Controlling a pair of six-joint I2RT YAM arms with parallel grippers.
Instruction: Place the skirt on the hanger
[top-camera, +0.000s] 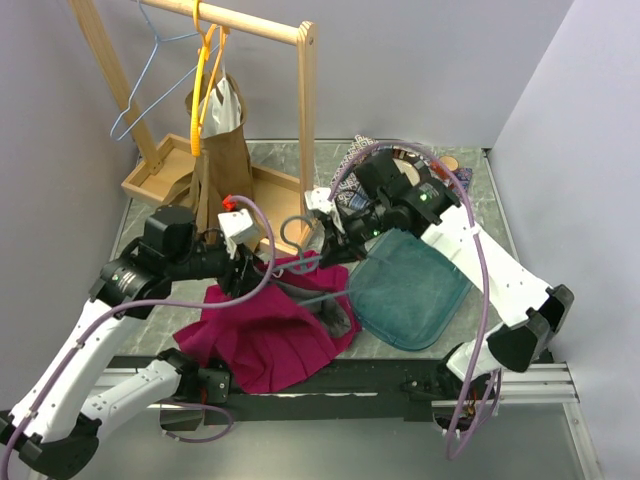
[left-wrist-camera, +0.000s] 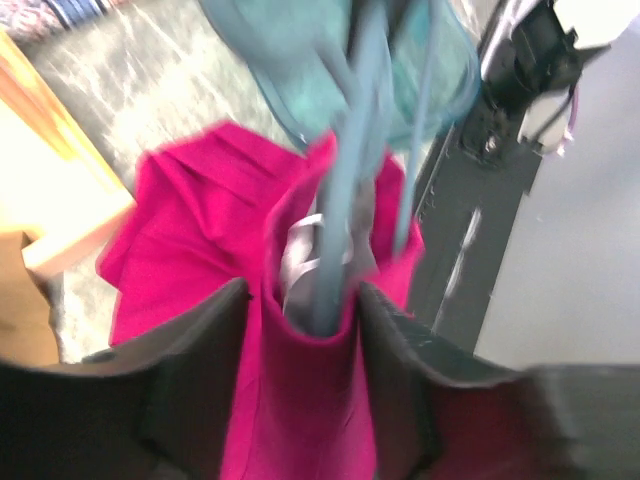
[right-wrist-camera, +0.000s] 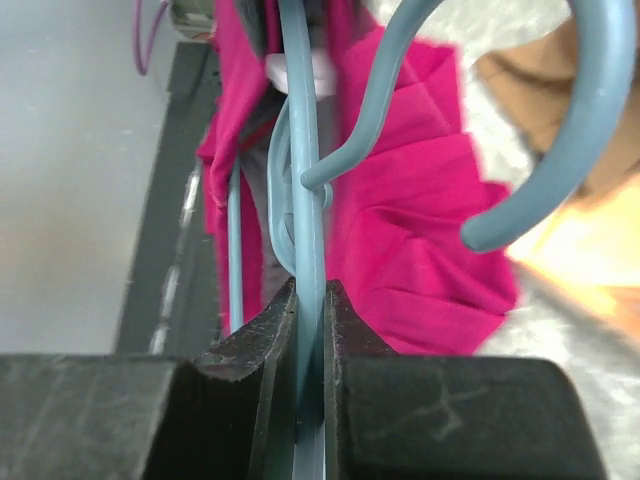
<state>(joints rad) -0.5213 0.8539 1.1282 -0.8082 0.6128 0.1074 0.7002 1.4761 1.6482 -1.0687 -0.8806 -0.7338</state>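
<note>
Skirt (top-camera: 262, 340): magenta, hanging above the tabletop (top-camera: 275, 155) at 6 o'clock in the top view. Its long axis runs roughly 9–3, and the lower hem laps the black front rail (top-camera: 380, 375).

Hanger (top-camera: 312, 292): grey-blue wire, held up across the skirt's upper edge, hook toward 12.

Right hand (top-camera: 335, 247): clamped on the hanger wire.

Left hand (top-camera: 258, 272): fingers apart with a skirt fold between them; pinched or loose, cannot tell.

Teal cloth (top-camera: 410, 290) abuts the skirt at 3. The wooden rack (top-camera: 305, 100) stands at 11–12.
</note>
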